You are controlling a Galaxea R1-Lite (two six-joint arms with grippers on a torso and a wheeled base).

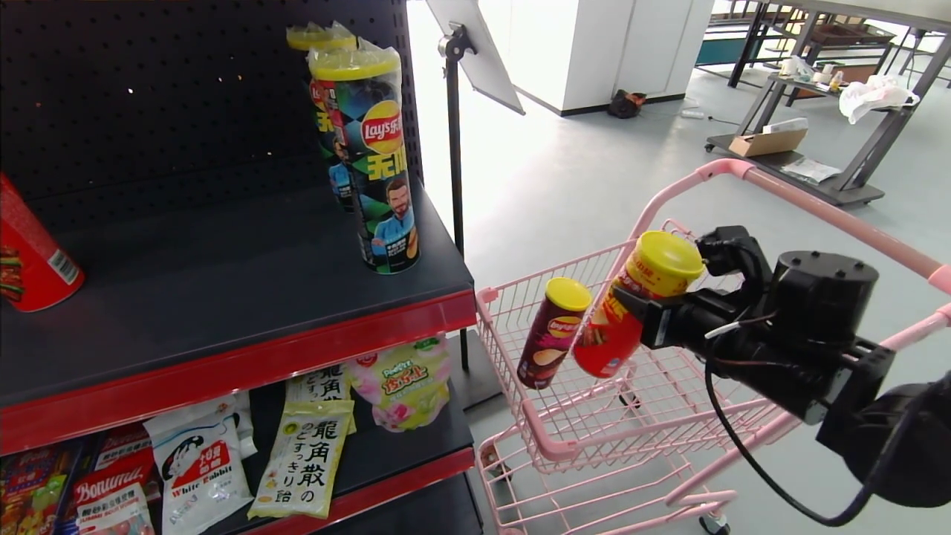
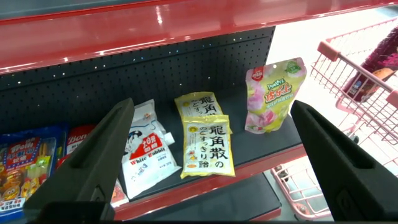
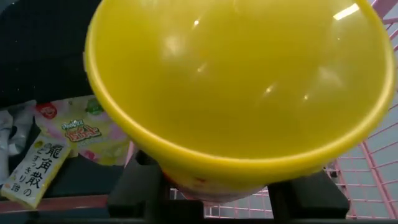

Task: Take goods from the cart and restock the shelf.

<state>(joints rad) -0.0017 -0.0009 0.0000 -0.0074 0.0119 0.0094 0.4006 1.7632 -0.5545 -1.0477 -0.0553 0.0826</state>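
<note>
The right gripper (image 1: 630,310) is clamped on a red can (image 1: 605,349) with a yellow lid. The can is tilted and held above the pink cart (image 1: 553,449). A maroon can (image 1: 548,345) leans just beside it, inside the cart. Two tall cans (image 1: 379,163) stand upright on the upper shelf (image 1: 223,297). The left gripper (image 2: 211,109) is spread wide and holds nothing. It faces the snack bags (image 2: 208,146) on the lower shelf.

Grey floor (image 1: 579,171) (sunlit), white partition (image 1: 617,44)

red yellow-lidded can (image 1: 611,343) aslant over cart (image 1: 536,428)
</note>
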